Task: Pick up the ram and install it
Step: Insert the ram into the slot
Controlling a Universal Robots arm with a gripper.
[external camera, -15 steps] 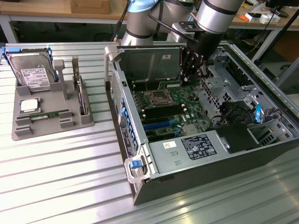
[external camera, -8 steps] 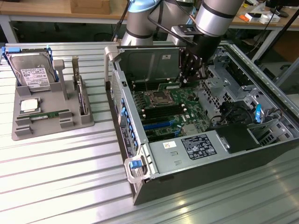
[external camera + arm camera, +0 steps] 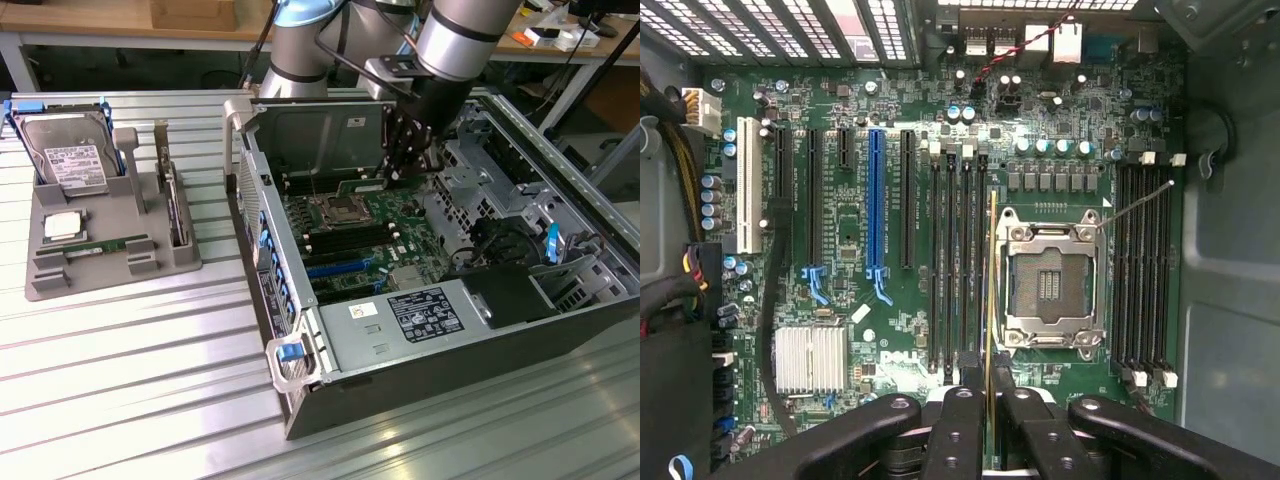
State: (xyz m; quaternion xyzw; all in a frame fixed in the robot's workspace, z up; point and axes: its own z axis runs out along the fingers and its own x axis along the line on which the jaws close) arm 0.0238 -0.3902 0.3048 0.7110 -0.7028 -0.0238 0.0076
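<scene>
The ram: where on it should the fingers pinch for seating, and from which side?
Pinch the ram across its two flat faces near the long edge away from the board, coming from straight above the motherboard. It is a thin stick, seen edge-on and parallel to the memory slots, so the board-side edge must stay free. The gripper is shut on it this way.

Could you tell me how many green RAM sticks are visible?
2: the ram in the gripper over the motherboard; a second stick in the grey tray. Others may be hidden.
</scene>
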